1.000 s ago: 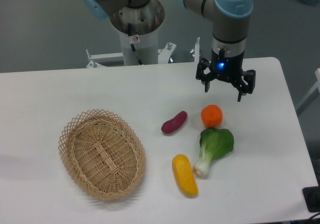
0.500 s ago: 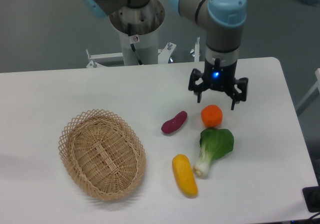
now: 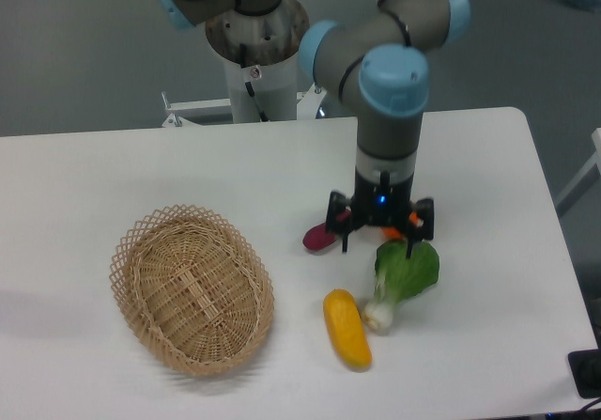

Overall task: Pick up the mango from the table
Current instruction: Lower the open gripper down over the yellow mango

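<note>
Since the earlier frames we see the hand (image 3: pixel 380 235) has travelled from the far right of the worktop (image 3: pixel 488 279) toward its middle and come lower, so that it now covers most of the round orange fruit (image 3: pixel 414 220), which a second ago lay in full sight.

In the fixed camera view, the hand hangs with its fingers spread apart and pointing down, and we see nothing held between them. Its left finger stands in front of the purple sweet potato (image 3: pixel 318 238), and its right finger is over the leafy top of the bok choy (image 3: pixel 402 277). The mango (image 3: pixel 346 328) lies flat on the worktop near the front edge, just left of the bok choy's white stem and apart from the hand. The wicker basket (image 3: pixel 192 288) sits well to the left.
</note>
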{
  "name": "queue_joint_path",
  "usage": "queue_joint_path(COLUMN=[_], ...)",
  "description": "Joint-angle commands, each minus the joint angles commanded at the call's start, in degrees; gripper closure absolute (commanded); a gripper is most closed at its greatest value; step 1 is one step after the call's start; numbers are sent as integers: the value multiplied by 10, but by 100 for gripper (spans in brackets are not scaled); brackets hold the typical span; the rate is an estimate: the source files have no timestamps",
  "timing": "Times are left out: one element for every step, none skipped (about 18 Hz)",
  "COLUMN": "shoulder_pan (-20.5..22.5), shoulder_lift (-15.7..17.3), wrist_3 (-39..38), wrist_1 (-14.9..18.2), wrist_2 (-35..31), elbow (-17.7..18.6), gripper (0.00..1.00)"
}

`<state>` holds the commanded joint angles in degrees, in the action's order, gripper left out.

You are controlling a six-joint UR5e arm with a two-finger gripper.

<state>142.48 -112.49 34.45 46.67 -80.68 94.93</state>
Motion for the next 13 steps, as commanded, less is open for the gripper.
queue_joint_path(shoulder_pan=[-2,-3,-5,-14,-18,-19,-21,-23,-24,-25,-26,-29,-33], shoulder_lift=[-11,-23,-38,-52,-64,-73,-77,-80,-86,-91,-98,-100,-102], wrist_3=[-3,-3,-5,-13,-20,-25,-28,-27,-29,-29,-29,-29,-29], wrist_1=[-1,-3,-4,-4,-9,-17,-27,-39,-56,-65,-66,-66,-66], wrist_2=[1,1,0,0,-3,-4,-4,-4,-4,-5,-11,-18,-25], elbow=[-2,-7,-19,-29,-36,-37,-36,-33,-32,-28,-26,-26,-26], gripper=[0,0,0,0,0,0,0,0,0,0,0,0,0])
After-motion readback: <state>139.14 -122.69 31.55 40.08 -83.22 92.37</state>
